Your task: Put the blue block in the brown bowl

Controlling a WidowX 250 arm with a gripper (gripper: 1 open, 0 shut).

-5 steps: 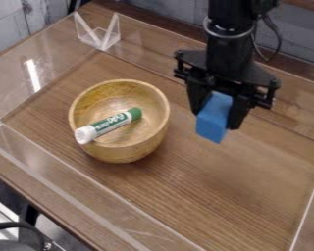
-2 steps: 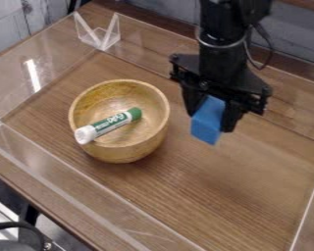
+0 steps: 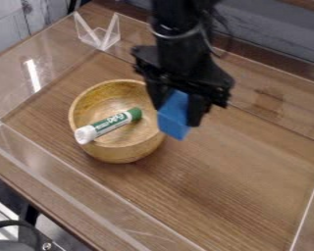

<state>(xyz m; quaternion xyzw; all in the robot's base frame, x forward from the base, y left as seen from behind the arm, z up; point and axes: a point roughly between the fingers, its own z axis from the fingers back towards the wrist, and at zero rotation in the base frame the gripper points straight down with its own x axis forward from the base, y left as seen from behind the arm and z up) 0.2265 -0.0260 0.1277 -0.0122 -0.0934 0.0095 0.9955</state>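
A wooden desk fills the frame, its bare grain closest to the viewer along the bottom and right. Clear plastic walls edge it at the left and front.

Left of centre sits the brown bowl, round and thick-rimmed. A white-and-green tube lies inside it, slanting from the lower left toward the upper right.

Just right of the bowl, at centre frame, the blue block hangs in the air, clamped between the jaws of the black claw. The block juts down below the claw, tilted slightly, and its lower end sits over the bowl's right rim rather than over the hollow.

The step in hand appears to be carrying the block over the bowl. To do it well, the claw likely needs to travel further left until the block is above open bowl floor, clear of the rim and preferably beside the tube, then lower before letting go.

Behind, the dark arm rises out of the top of the frame.
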